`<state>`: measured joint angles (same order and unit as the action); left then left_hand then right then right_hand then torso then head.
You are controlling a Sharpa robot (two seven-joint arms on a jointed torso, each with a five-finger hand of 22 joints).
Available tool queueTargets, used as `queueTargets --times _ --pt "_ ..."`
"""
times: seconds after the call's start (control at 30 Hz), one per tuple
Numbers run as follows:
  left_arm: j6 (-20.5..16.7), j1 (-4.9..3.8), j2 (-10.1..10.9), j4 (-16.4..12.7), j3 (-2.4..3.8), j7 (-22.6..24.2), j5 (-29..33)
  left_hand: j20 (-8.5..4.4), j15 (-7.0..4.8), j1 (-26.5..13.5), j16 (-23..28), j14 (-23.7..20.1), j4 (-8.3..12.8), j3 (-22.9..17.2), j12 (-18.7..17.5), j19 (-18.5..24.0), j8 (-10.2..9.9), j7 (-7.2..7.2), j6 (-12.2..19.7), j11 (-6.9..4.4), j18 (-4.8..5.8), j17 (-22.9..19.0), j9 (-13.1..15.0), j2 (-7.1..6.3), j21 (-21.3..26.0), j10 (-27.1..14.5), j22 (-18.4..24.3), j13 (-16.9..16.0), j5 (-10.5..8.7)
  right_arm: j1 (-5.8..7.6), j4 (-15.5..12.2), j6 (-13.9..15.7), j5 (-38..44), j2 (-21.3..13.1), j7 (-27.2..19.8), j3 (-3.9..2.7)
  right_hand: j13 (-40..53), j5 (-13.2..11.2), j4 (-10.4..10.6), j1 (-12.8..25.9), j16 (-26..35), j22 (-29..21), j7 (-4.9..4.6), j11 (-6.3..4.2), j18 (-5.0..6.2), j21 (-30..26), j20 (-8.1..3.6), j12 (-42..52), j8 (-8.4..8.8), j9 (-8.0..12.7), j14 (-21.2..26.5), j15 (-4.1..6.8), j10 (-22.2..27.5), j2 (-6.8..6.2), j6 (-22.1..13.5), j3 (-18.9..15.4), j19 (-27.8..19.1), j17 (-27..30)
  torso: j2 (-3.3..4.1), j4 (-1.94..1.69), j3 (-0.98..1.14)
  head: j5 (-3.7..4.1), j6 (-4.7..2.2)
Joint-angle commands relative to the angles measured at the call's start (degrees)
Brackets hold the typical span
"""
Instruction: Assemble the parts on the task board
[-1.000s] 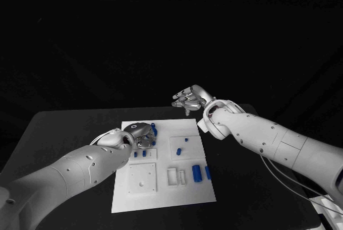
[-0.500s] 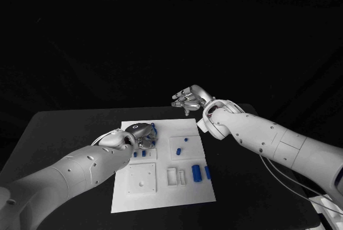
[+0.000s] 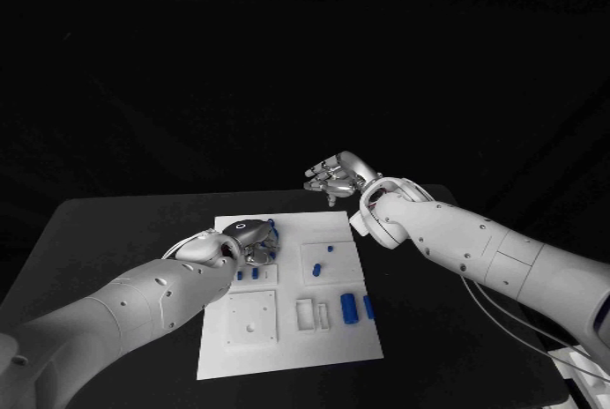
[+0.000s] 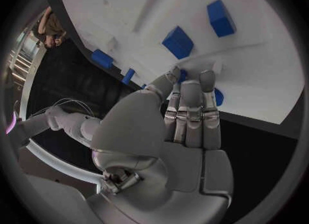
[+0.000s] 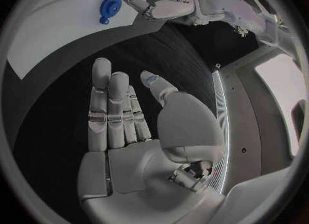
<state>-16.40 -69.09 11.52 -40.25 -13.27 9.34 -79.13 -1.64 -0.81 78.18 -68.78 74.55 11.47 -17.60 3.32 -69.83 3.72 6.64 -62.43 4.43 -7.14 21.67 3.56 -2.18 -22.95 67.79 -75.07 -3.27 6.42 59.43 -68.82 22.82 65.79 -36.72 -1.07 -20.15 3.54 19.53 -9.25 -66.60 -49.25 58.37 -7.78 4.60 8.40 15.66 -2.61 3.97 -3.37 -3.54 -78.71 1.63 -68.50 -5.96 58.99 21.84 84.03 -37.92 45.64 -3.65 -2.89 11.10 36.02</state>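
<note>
While right hand [image 3: 333, 178] gapes, left hand [image 3: 250, 236] seemingly touches part [image 4: 218, 96]

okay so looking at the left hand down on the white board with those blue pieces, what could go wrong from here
1. The left hand works at the far left part of the task board with its fingertips among small blue parts; a slip could knock nearby ones out of place.
2. Its fingers cover the part they touch, so a poor grip would be hard to spot.
3. The right hand hovers past the board's far edge, open, and does not steady the board.
</note>
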Motion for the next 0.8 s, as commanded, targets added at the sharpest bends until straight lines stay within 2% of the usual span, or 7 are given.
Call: queueTargets --times 0.03,0.3,0.53,0.7,0.8 --pt "2.0 0.2 0.0 0.3 -0.11 -1.6 -0.8 -0.2 0.1 0.4 -0.1 0.2 0.0 -0.6 0.0 0.0 -0.2 0.12 -0.5 0.24 0.12 0.0 0.0 -0.09 -0.4 -0.5 -1.1 -0.1 0.34 0.01 0.0 -0.7 0.0 0.0 -0.5 -0.02 -0.1 0.3 0.2 0.1 -0.3 0.0 0.13 -0.2 1.43 0.3 0.2 -0.4 -0.21 -0.1 0.1 -0.31 0.0 -0.17 0.3 0.2 2.1 0.0 0.01 -0.04 -0.05 0.0 0.0" --pt "2.5 0.19 0.0 0.5 -0.11 -2.5 -1.2 0.3 0.65 0.5 0.1 0.1 0.1 -0.9 0.0 0.3 -0.2 0.23 -0.6 0.97 -0.45 -0.1 0.0 -0.39 -0.8 -2.7 -1.1 -0.1 0.8 0.01 0.0 -0.8 0.0 0.1 -0.5 -0.02 -0.1 0.3 0.3 0.1 -0.4 -0.3 0.15 -0.23 1.41 0.4 0.18 -0.3 -0.2 -0.1 0.1 -0.29 -0.1 -0.18 0.3 0.2 2.1 0.2 0.0 -0.04 -0.09 -0.09 0.1" --pt "3.4 0.19 0.0 0.5 -0.11 -3.0 -1.7 0.2 0.39 1.1 -0.1 0.3 0.5 -2.0 0.0 0.5 -0.1 0.01 -2.0 0.57 -0.86 -0.1 0.1 0.07 -1.8 -1.2 -1.2 -0.1 2.64 0.01 0.1 -0.8 0.0 0.2 -0.6 -0.02 -0.1 0.3 0.4 0.2 -0.4 -0.4 0.16 -0.23 1.4 0.4 0.18 -0.4 -0.2 -0.1 0.1 -0.28 -0.1 -0.12 0.4 0.2 2.1 0.2 0.02 0.0 -0.05 -0.22 0.13" --pt "3.9 0.19 0.0 0.4 -0.11 -2.9 -1.9 -0.1 0.05 1.1 -0.1 0.8 0.4 -2.0 0.0 0.7 -0.1 -0.27 -3.2 0.11 -0.69 -0.1 0.1 0.48 -2.5 0.1 -1.2 -0.1 2.54 0.01 0.1 -0.8 0.0 0.2 -0.6 -0.02 -0.1 0.3 0.4 0.2 -0.4 -0.4 0.16 -0.23 1.4 0.4 0.18 -0.4 -0.2 -0.1 0.1 -0.28 -0.1 -0.12 0.4 0.2 2.1 0.2 0.04 -0.02 -0.05 -0.24 0.12" --pt "4.4 0.19 0.0 0.3 -0.11 -2.5 -1.9 -0.2 -0.05 0.9 -0.1 0.9 0.3 -1.5 0.0 0.7 -0.2 -0.39 -3.4 -0.05 -0.47 -0.1 0.1 0.53 -2.7 0.5 -1.1 -0.1 1.61 0.01 0.1 -0.8 0.0 0.2 -0.6 -0.02 -0.1 0.3 0.4 0.2 -0.4 -0.4 0.16 -0.23 1.4 0.4 0.18 -0.4 -0.2 -0.1 0.1 -0.28 -0.1 -0.12 0.4 0.2 2.1 0.2 0.07 0.01 -0.03 -0.25 0.12"
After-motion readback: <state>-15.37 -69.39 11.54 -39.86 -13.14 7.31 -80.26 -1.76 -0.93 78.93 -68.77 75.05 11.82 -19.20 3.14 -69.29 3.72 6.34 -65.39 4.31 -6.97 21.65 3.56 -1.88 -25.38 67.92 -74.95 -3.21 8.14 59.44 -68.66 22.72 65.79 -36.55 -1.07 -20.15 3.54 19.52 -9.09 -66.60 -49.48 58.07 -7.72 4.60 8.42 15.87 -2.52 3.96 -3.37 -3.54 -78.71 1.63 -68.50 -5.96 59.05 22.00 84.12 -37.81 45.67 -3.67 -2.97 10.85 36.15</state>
